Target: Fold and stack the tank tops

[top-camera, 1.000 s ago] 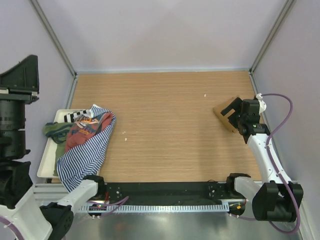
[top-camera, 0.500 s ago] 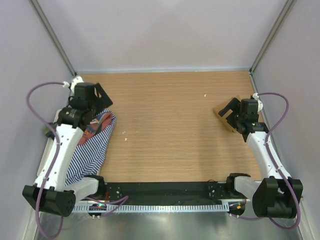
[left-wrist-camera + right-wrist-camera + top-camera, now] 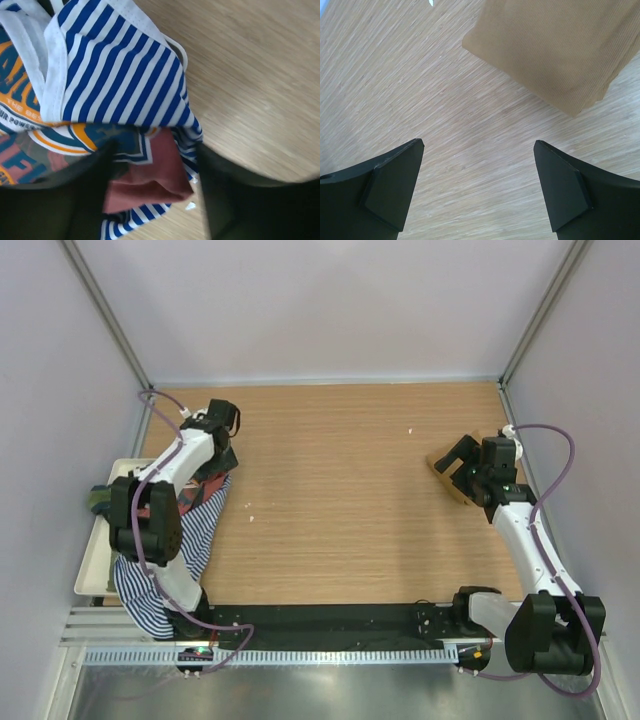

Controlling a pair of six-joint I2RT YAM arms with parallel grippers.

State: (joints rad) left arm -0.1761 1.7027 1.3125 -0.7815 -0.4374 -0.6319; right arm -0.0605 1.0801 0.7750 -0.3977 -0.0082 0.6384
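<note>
We find the left gripper (image 3: 154, 150) lowered over the heap of tank tops with its jaws standing well apart and nothing clamped. A fold of the rust-red tank top (image 3: 150, 177) lies between its two dark, blurred fingers (image 3: 60, 200), and the orange and teal lettering of that top runs off to the gripper's left. We cannot tell whether the fingers touch the cloth. Just ahead of the gripper, the navy-white striped tank top (image 3: 120, 65) drapes over the rust-red one. Its white-trimmed edge reaches the bare tabletop (image 3: 260, 75) on the gripper's right. From above, we see the striped cloth trailing back from this gripper toward the arm bases. The olive green tank top (image 3: 100, 500) sits on the far side of the heap from the open wood, at the edge of the white tray (image 3: 92, 570) under the pile. Well apart across the tabletop, the right gripper (image 3: 479, 145) is spread wide and holds nothing, with only bare wood grain showing between its fingertips. The folded tan-brown tank top (image 3: 550, 50) lies flat on the tabletop ahead of this gripper, more toward its right finger. It is clear of both fingers, with one corner pointing back at the gripper.
</note>
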